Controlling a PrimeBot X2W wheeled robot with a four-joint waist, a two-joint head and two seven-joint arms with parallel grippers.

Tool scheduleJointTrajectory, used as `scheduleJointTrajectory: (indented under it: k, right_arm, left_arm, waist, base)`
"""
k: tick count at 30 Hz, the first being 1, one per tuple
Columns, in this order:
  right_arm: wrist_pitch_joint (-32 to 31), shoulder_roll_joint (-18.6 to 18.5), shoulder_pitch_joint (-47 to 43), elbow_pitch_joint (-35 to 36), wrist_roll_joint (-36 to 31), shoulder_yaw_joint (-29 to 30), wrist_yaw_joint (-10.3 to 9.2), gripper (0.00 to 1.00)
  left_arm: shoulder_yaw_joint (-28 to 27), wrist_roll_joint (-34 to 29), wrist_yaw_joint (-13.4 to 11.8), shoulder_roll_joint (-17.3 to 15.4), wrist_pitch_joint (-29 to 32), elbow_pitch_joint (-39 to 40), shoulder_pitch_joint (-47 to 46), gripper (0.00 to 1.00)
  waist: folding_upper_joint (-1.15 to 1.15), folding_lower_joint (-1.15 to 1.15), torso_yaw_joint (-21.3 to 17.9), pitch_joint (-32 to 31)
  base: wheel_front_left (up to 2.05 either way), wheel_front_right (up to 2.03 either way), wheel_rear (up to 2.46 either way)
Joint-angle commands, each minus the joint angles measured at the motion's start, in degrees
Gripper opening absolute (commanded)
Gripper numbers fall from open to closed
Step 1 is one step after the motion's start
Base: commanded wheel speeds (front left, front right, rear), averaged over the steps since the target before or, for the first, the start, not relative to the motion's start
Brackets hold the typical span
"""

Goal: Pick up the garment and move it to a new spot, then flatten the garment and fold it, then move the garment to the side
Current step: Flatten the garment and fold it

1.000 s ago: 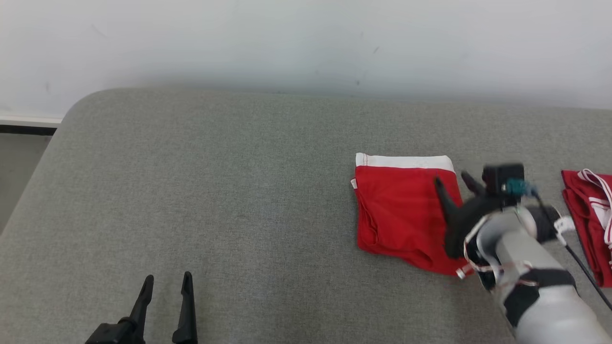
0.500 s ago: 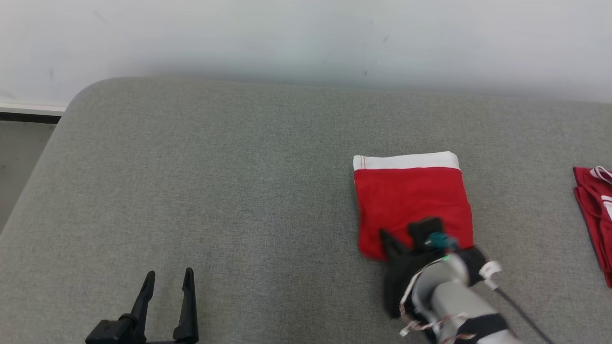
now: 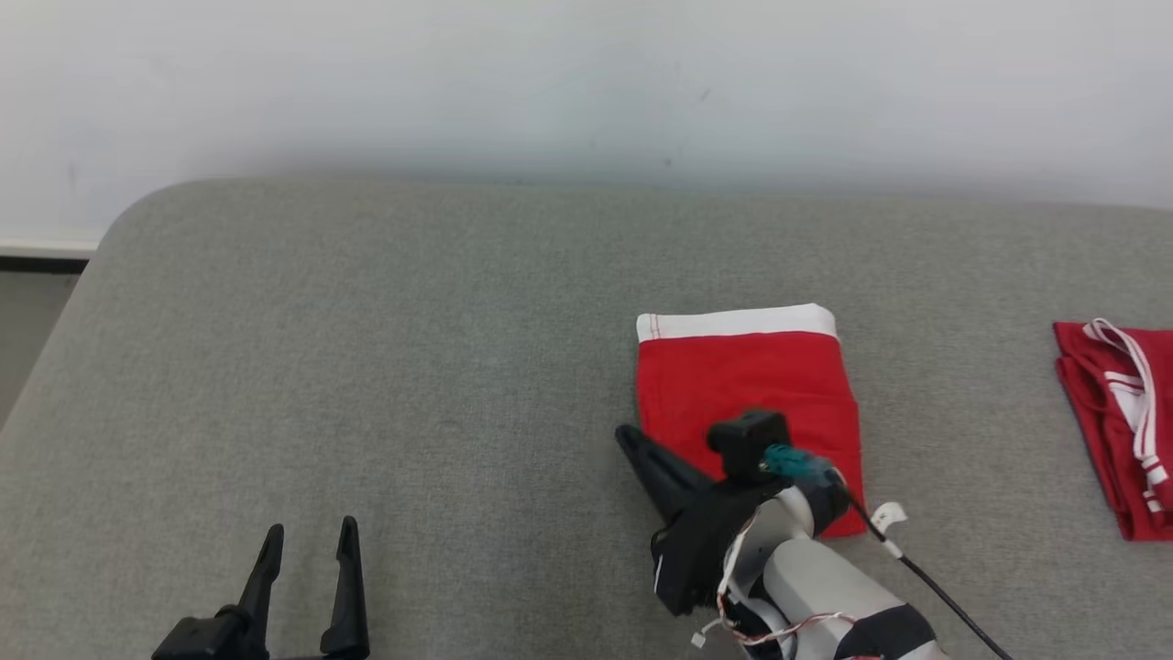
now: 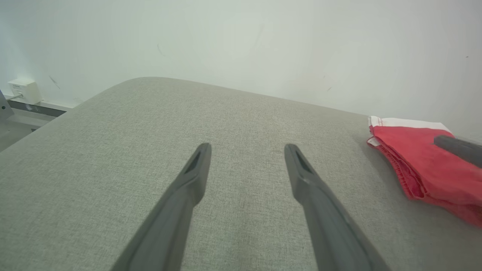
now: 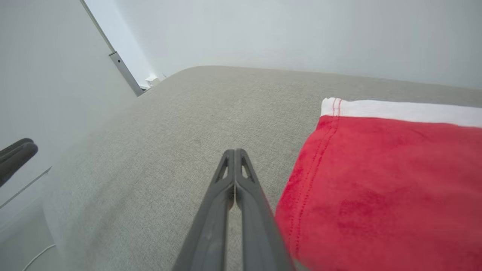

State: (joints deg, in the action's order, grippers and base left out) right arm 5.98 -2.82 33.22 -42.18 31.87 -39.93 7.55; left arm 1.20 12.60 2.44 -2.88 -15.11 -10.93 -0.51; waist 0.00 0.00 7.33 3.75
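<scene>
The garment (image 3: 747, 390) is red with a white band along its far edge, folded into a flat rectangle on the grey surface; it shows too in the left wrist view (image 4: 421, 165) and the right wrist view (image 5: 376, 188). My right gripper (image 3: 628, 435) (image 5: 234, 152) is shut with nothing between its fingers, tips lying just off the garment's near left corner. Far to the left, at the near edge, my left gripper (image 3: 310, 536) (image 4: 246, 148) stands open over bare fabric.
A second red garment with white stripes (image 3: 1113, 422) lies at the right edge of the head view. The grey padded surface (image 3: 367, 367) ends at a rounded corner at the far left, with a white wall behind it.
My right gripper closed and swung from the garment's right edge across its near side to its near left corner. The garment now lies flatter. The head view shifted slightly.
</scene>
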Motion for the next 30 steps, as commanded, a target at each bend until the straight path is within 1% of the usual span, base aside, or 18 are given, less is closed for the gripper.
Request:
scheduleJointTrajectory:
  k: [1,2,3,6,9,13,15,18,21,24,30]
  right_arm:
    - [1.1,-0.1,-0.1,0.5,0.5,0.9,-0.16,0.00]
    - [2.2,-0.1,-0.4,0.8,0.3,1.8,-0.16,0.43]
    - [3.3,-0.1,-0.7,1.0,-0.1,3.0,-0.16,1.00]
    - [6.0,-0.1,-2.2,1.4,-1.9,7.2,-0.16,1.00]
    - [7.4,-0.4,-3.7,2.4,-4.7,12.4,-0.16,1.00]
    - [8.3,-1.8,-7.0,5.9,-8.9,19.7,-0.16,1.00]
    - [8.4,-3.3,-8.6,7.7,-11.5,22.6,-0.16,1.00]
    - [7.6,-4.4,-11.5,10.1,-14.0,26.0,-0.16,1.00]
    - [6.3,-6.0,-13.9,12.1,-15.1,28.0,-0.16,1.00]
    - [5.4,-7.4,-16.2,13.4,-16.2,28.3,-0.16,1.00]
    - [5.6,-9.2,-18.6,13.9,-14.9,28.9,-0.16,1.00]
  left_arm:
    - [-0.2,-0.3,-0.4,0.0,0.0,-0.1,0.8,1.00]
    - [-0.4,-0.1,-0.5,0.0,0.0,0.1,1.0,1.00]
    - [-0.6,-0.1,-0.9,0.0,0.0,0.3,1.2,1.00]
    - [-1.6,0.1,-1.4,0.0,0.0,0.7,2.1,1.00]
    - [-2.6,0.5,-1.7,0.0,0.0,1.4,2.6,1.00]
    - [-3.8,0.1,-1.6,0.0,0.0,2.2,2.9,1.00]
    - [-4.1,-0.3,-1.2,0.0,0.0,2.2,2.6,1.00]
    - [-4.5,-1.1,-0.8,0.0,0.0,2.0,1.6,1.00]
    - [-4.8,-1.6,-0.5,0.0,0.0,1.4,1.1,1.00]
    - [-4.6,-2.8,0.5,-0.3,0.0,0.8,1.0,1.00]
    - [-5.4,-3.4,0.9,-0.3,0.0,-0.5,1.6,1.00]
  waist:
    - [0.00,0.00,-1.3,-1.4]
    - [0.00,0.00,-1.8,-1.8]
    - [0.00,0.00,-2.2,-2.3]
    - [0.00,0.00,-3.8,-4.0]
    - [0.00,0.00,-5.2,-5.1]
    - [0.00,0.00,-6.9,-6.2]
    - [0.00,0.00,-7.5,-6.6]
    - [0.00,0.00,-8.3,-7.2]
    - [0.00,0.00,-9.0,-7.7]
    - [0.00,0.00,-9.7,-8.2]
    - [0.00,0.00,-10.7,-8.9]
  base:
    - [0.00,0.00,0.00]
    - [0.00,0.00,0.00]
    - [0.00,0.00,0.00]
    - [0.00,0.00,0.00]
    - [0.00,0.00,0.00]
    - [0.00,0.00,0.00]
    - [0.00,0.00,0.00]
    - [0.00,0.00,0.00]
    - [0.00,0.00,0.00]
    - [0.00,0.00,0.00]
    - [0.00,0.00,0.00]
